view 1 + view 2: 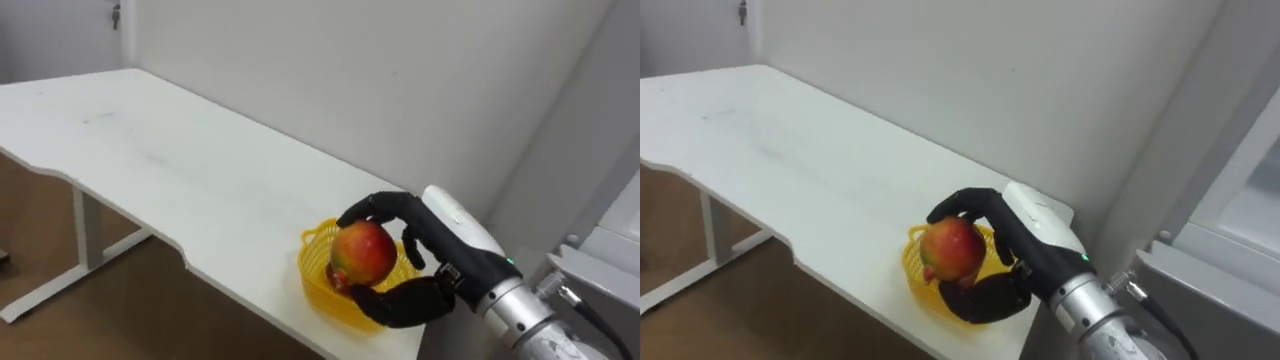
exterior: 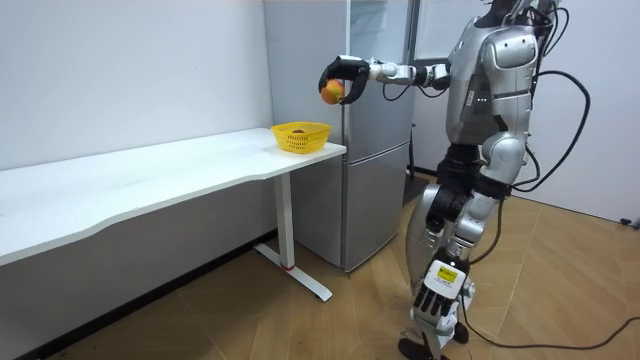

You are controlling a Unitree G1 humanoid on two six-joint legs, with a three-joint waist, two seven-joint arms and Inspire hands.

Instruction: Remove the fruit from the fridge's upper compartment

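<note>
Start at the left: the white bench (image 1: 150,150) runs long and bare toward the far corner, its back edge against the wall (image 1: 350,70). Its front edge curves inward partway along, over a white leg (image 1: 85,240) and open wooden floor (image 1: 60,250). You have plenty of free surface on that side.

Toward the bench's right end sits the yellow basket (image 1: 318,272), close to the front edge and the end corner, so there is little margin around it. In the room view the basket stands just beside the grey fridge (image 2: 375,120), which rises right at the end of the bench.

Your right hand (image 1: 440,250) reaches in from the lower right with its fingers and thumb curled around a red-and-yellow fruit (image 1: 362,252) — a firm wrap, the fruit showing between them. From the head camera the fruit overlaps the basket. The room view shows it held in the air, clearly higher than the basket's rim and a little to the room view's right of it, in front of the fridge.

The robot stands upright on the wooden floor beside the fridge, with open floor around its feet.
</note>
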